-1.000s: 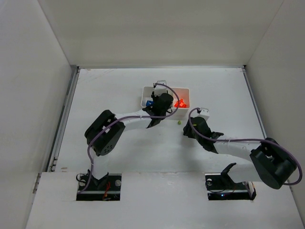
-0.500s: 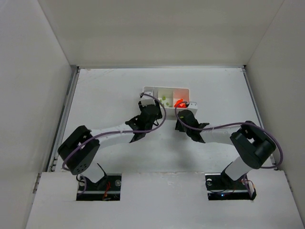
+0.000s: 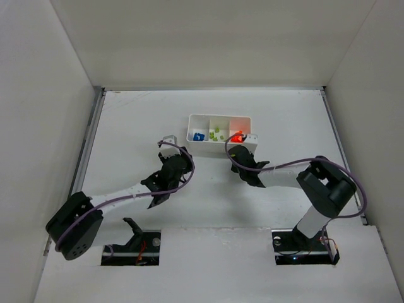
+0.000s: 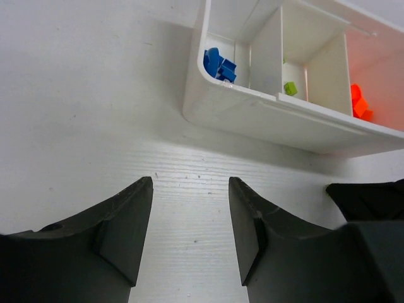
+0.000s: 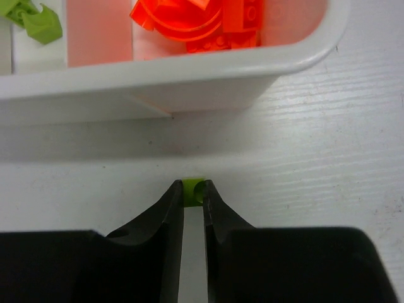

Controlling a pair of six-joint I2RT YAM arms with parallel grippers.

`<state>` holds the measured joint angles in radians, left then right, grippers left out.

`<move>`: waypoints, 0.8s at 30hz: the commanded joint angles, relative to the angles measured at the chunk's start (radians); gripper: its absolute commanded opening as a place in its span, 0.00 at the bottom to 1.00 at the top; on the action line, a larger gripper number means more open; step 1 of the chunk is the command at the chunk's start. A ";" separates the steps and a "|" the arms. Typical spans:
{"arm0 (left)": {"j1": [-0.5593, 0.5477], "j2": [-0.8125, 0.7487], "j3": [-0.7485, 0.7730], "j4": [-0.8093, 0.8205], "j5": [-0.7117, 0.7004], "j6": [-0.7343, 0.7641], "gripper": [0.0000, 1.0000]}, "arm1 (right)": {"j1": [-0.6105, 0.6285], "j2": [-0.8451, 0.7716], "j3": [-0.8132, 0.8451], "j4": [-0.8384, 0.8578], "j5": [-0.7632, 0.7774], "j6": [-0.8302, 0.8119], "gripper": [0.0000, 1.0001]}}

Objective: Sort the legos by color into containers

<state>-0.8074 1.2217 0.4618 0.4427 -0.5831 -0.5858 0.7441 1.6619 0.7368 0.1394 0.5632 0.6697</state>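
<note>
Backed away from the white tray (image 4: 252, 110), my left end effector (image 4: 190, 189) gapes wide and empty; my right end effector (image 5: 193, 196) pinches a yellow-green lego (image 5: 192, 187) just before the tray's near wall.

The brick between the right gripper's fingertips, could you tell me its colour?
The brick is yellow-green, clearest in the right wrist view.

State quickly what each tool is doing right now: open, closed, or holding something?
Left tool: open, empty.
Right tool: closed on a small yellow-green plastic brick.
</note>
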 commanded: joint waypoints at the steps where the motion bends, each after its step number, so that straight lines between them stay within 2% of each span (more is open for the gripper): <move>1: 0.017 -0.091 -0.029 0.004 0.000 -0.025 0.50 | 0.053 -0.062 -0.040 -0.052 0.032 0.039 0.11; 5: 0.058 -0.183 -0.097 -0.013 0.005 -0.051 0.58 | 0.126 -0.232 -0.063 -0.147 0.046 0.054 0.10; 9: 0.113 -0.237 -0.144 -0.022 0.029 -0.074 0.70 | 0.137 -0.320 0.028 -0.187 0.035 0.007 0.11; 13: 0.138 -0.286 -0.176 -0.030 0.034 -0.083 0.74 | 0.084 -0.234 0.183 -0.103 0.000 -0.117 0.11; 18: 0.173 -0.366 -0.242 -0.042 0.013 -0.085 0.88 | -0.002 -0.045 0.346 -0.012 -0.054 -0.154 0.13; 20: 0.198 -0.396 -0.265 -0.044 -0.001 -0.088 1.00 | -0.034 0.049 0.412 0.009 -0.083 -0.134 0.21; 24: 0.230 -0.439 -0.264 -0.084 -0.004 -0.074 1.00 | -0.048 0.104 0.489 0.020 -0.106 -0.145 0.44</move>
<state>-0.5953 0.8185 0.2039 0.3649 -0.5632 -0.6632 0.6975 1.7672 1.1660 0.1062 0.4923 0.5465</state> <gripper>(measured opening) 0.997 0.413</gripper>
